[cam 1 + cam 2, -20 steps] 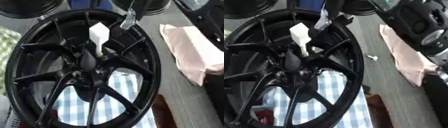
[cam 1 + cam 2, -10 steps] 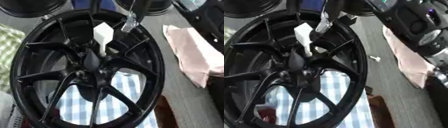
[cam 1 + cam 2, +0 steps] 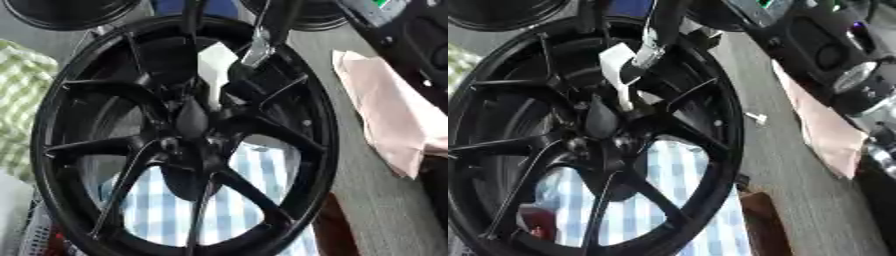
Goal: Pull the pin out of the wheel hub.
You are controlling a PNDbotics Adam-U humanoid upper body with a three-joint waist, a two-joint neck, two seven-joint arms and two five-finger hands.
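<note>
One white pin (image 3: pixel 214 70) standing in the black wheel hub (image 3: pixel 192 117), its head beside the open right hand (image 3: pixel 262 35) fingers, over blue checked cloth (image 3: pixel 254 195).

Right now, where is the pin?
The white pin stands in the black wheel, just above the hub, in the upper middle of the left eye view. The right hand's fingers reach down beside its top.

The robot's right hand (image 3: pixel 262 35) reached down from the upper edge, its dark fingers (image 3: pixel 662 20) extended downward; its black right arm (image 3: pixel 833 55) filled the upper right corner.
</note>
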